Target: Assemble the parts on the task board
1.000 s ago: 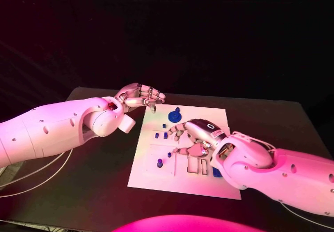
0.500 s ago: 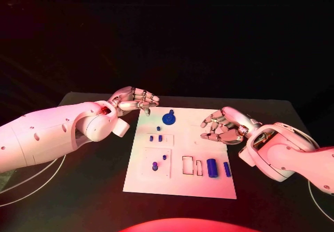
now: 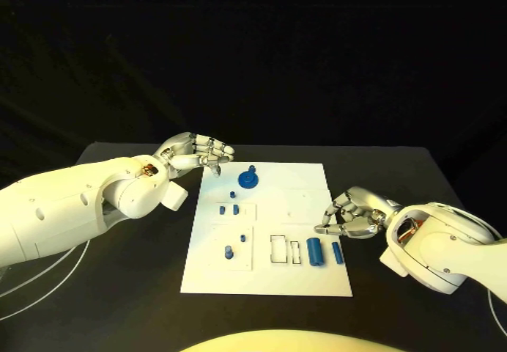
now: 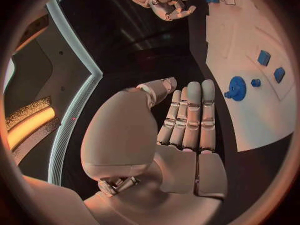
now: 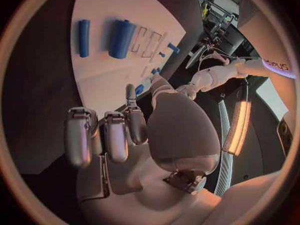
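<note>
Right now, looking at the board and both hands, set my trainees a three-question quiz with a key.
1. True or false: the right hand holds a blue part.
2. Which hand hovers nearest the gear at the board's far end? A) left hand B) right hand C) neither
3. Fill in: the two long cylinders lie on the board nearest the ____ hand.

Key:
1. False: its fingers are curled with nothing visible in them, beside the board's edge.
2. A: it hangs off the board's far corner, by the gear.
3. Right.
</note>
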Available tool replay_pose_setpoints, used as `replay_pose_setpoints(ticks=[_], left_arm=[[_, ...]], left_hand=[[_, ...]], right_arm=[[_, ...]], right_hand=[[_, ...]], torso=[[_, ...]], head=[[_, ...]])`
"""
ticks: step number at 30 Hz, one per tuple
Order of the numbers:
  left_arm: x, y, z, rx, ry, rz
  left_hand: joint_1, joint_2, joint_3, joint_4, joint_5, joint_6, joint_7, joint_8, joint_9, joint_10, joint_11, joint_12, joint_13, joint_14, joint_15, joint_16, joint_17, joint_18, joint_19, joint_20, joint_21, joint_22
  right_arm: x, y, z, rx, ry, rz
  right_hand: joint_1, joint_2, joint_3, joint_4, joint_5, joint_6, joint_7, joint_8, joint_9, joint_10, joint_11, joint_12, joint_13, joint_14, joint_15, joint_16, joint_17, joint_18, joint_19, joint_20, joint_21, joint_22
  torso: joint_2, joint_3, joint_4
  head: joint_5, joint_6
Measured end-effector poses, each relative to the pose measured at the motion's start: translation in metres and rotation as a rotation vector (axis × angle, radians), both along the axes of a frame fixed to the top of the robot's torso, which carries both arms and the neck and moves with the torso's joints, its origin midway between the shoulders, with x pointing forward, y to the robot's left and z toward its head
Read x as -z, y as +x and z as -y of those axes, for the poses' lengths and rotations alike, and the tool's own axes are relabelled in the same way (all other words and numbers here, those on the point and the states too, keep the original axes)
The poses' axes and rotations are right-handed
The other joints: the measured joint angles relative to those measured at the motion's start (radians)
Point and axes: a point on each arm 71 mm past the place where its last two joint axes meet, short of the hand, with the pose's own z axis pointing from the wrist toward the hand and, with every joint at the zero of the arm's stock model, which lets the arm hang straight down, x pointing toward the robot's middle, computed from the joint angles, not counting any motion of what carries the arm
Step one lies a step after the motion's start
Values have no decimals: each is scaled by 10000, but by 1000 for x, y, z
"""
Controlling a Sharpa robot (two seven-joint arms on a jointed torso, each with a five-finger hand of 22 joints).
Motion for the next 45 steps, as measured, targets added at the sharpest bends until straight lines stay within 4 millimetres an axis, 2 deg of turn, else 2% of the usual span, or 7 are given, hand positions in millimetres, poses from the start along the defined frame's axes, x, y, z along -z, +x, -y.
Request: replay_pose_setpoints(ticks=[6,14,16,31,36,41,45], left_arm=[[-1,-1,2,205,-88,16],[-1,-2,1,276,-142,61],[-1,-2,1,277,-149,73],[-2,-3,-1,260,-166,107],[-2,-3,-2,252,-165,108],[-2,-3,-2,247,-163,109],[-2,-3,-2,243,-162,108]], left_hand=[[-121,-14,-82,82,0,-90,-17,51,-5,-102,31,61,-10,-53,53,49,0,1,-35,34,-119,-70],[-159,-53,-148,148,0,-126,-53,52,-5,-102,32,113,-9,-87,87,89,0,0,-34,34,-159,-117],[-199,-13,-148,148,0,-126,-53,52,-5,-102,32,113,-9,-87,88,89,1,1,-34,34,-205,-129],[-198,-13,-216,217,0,-126,-53,89,-4,-174,32,153,-8,-123,52,89,1,1,-34,34,-244,-173],[-198,-13,-216,216,0,-126,-53,89,-4,-174,32,152,-9,-123,52,89,1,1,-34,34,-244,-173],[-207,-21,-216,217,0,-126,-53,89,-4,-174,32,151,-8,-123,52,90,2,1,-34,34,-245,-173],[-277,-13,-187,245,0,-126,-53,88,-4,-173,32,151,-8,-123,52,135,10,1,-34,33,-312,-195]], right_arm=[[12,-6,3,312,-653,-486],[26,-11,-4,314,-1180,-817],[30,-12,-6,288,-1281,-889],[48,-12,-16,128,-1814,-1151],[51,-11,-20,66,-1923,-1118],[52,-10,-22,40,-1997,-1059],[52,-11,-24,41,-1958,-938]], right_hand=[[-158,158,-543,10,-4,-41,-28,83,269,17,-17,38,7,-34,-34,40,0,0,0,0,110,0],[-358,254,-977,36,-144,-107,-33,129,445,17,-17,38,7,-35,-34,53,-2,1,0,1,187,-1],[-445,341,-1078,23,-196,-107,-33,200,489,17,-17,38,7,-35,-34,98,-2,0,0,1,282,-1],[-721,326,-1350,48,-376,-107,-33,240,631,16,-17,37,5,1,-70,98,-4,1,-1,2,310,2],[-720,326,-1376,23,-507,-83,-48,397,747,16,-17,37,4,1,-69,98,-4,2,36,-35,310,6],[-72,431,-1373,18,-460,-48,-48,496,863,51,-52,37,3,-18,-88,97,-5,2,23,-48,343,6],[531,481,-1132,-49,-259,-69,-106,418,886,51,-51,7,3,2,-141,136,-6,2,-1,-72,463,5]], torso=[[-4,-18,20],[1,-15,24],[6,-12,24],[12,11,15],[12,10,13],[10,11,14],[7,5,14]], head=[[-91,-34],[-108,-65],[-108,-74],[-83,-116],[-77,-134],[-60,-157],[-54,-165]])
